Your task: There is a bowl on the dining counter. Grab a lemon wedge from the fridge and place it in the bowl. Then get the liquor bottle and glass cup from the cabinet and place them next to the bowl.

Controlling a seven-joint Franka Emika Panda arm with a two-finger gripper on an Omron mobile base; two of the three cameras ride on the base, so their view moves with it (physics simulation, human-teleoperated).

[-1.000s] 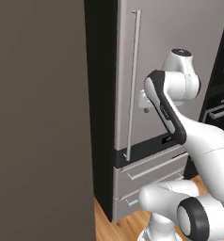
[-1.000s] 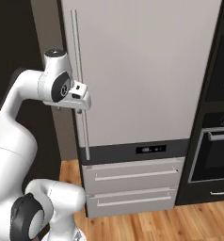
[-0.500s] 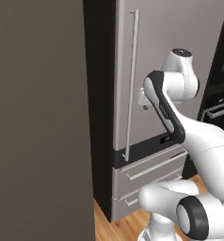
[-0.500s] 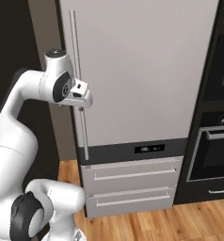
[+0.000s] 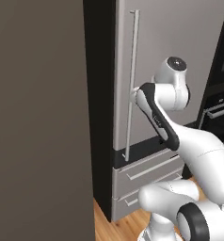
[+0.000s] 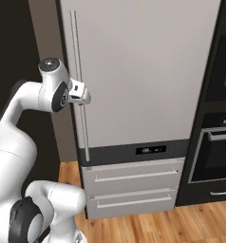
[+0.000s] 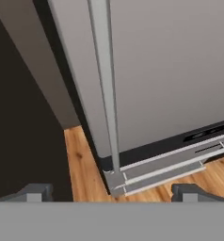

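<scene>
The tall grey fridge [image 6: 143, 71] stands shut, its long vertical bar handle [image 6: 80, 71] running down the door's left side. My gripper [image 6: 85, 97] hovers right at that handle, about halfway down it. In the left base view the gripper [image 5: 134, 97] peeks out from behind my forearm next to the handle [image 5: 131, 70]. In the hand view the handle [image 7: 104, 84] runs between my two fingertips [image 7: 36, 192], which stand wide apart; the gripper [image 7: 113, 193] is open and holds nothing. The fridge drawers [image 6: 134, 175] lie below.
A dark brown wall panel [image 5: 38, 117] stands close on the left of the fridge. A black built-in oven column [image 6: 217, 142] sits to the right. Wooden floor [image 6: 181, 225] runs along the base.
The arm's upper joint has sunk a little and shifted left; the hand has moved left, closer to the handle. The fridge door remains shut.
</scene>
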